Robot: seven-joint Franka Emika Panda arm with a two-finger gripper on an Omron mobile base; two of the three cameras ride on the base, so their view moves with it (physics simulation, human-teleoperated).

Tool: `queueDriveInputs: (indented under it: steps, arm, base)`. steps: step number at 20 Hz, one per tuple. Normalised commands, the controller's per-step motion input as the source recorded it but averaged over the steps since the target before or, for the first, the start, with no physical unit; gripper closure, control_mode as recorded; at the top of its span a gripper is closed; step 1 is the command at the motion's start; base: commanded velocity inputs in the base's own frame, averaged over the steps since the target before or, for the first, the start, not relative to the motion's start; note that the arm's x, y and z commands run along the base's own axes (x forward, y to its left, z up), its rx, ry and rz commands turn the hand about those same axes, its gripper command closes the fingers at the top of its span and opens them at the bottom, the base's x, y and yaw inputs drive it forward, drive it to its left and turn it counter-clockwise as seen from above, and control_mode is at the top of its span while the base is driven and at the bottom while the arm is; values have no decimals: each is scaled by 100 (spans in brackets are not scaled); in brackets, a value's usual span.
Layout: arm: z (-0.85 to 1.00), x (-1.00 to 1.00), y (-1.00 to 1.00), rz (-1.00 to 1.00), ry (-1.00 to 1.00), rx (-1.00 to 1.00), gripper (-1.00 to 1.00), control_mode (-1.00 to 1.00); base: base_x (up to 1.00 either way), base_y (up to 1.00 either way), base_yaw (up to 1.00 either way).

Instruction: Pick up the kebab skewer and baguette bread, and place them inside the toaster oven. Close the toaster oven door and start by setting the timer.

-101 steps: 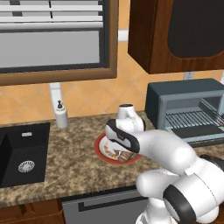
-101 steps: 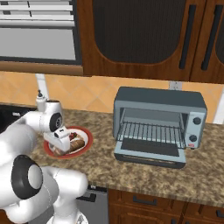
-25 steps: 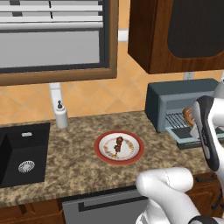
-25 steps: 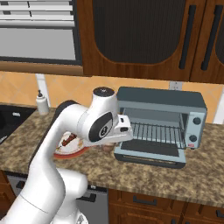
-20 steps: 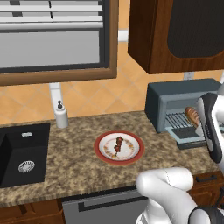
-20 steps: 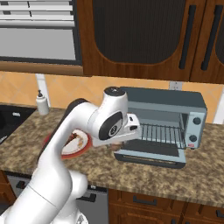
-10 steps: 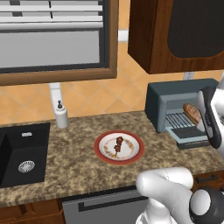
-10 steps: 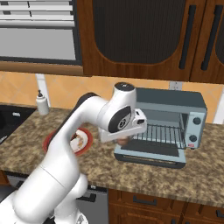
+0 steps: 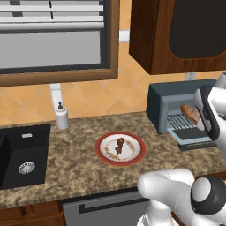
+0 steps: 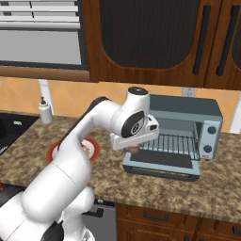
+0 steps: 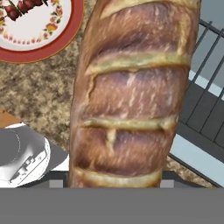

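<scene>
Now the tool (image 10: 134,147) is closed on the baguette (image 9: 190,113), holding it up at the mouth of the oven (image 10: 186,134), over the left part of the lowered door (image 10: 162,168). From the hand camera the loaf (image 11: 131,92) runs lengthwise out past the fingers, with the wire rack (image 11: 205,92) to one side. The skewer (image 9: 119,145) lies on a red-rimmed plate (image 9: 102,152) on the bench (image 9: 66,167), well apart from the oven and to its left. A soap bottle (image 9: 62,117) stands by the wall near a dark sink (image 9: 22,154).
</scene>
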Motion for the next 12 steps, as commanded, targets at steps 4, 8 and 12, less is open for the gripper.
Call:
queueDriveInputs:
  steps: [4,8,12]
  arm:
    - [-21,9,-22,7,5,-2,100,-100]
    - [0,43,-15,6,4,0,100,-100]
    - [-8,42,-9,8,11,-3,100,-100]
  base:
    - [0,0,0]
    - [0,0,0]
    - [0,0,0]
